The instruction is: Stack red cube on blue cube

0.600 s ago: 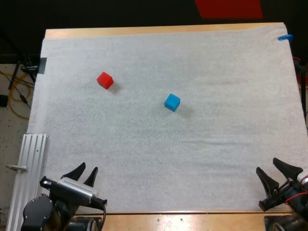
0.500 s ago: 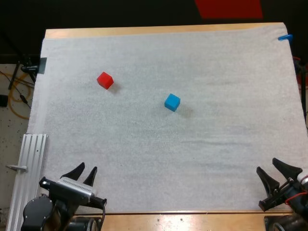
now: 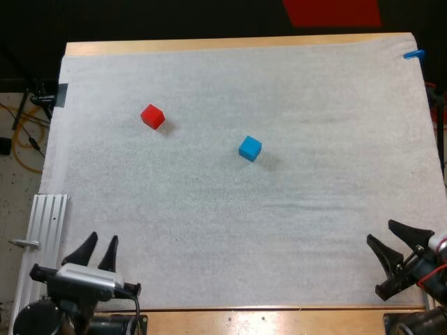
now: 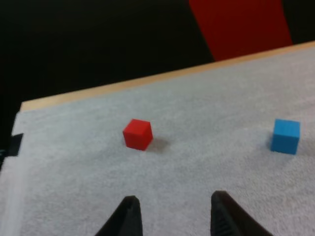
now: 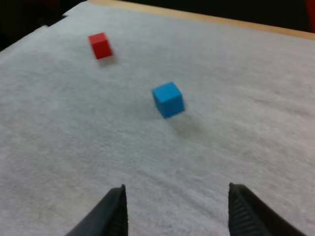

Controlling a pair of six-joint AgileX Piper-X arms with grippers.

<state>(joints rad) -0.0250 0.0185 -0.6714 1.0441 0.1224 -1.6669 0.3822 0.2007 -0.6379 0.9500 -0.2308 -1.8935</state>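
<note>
black left tool [image 3: 103, 239]: fingers spread, holding nothing, at the near left edge of the white mat [image 3: 209, 216].
black right tool [image 3: 380, 231]: also spread and empty, at the mat's near right edge.
red cube [image 3: 152, 116]: flat on the mat, far left of centre, well apart from both tools.
blue cube [image 3: 250, 148]: near the mat's middle, apart from the red cube.
pick risk: the red cube sits skewed, so fingers closing on its corners could spin it or knock it away.
stack risk: the blue top face is small, so an off-centre release would likely tip the red cube off or shove the blue one.
</note>
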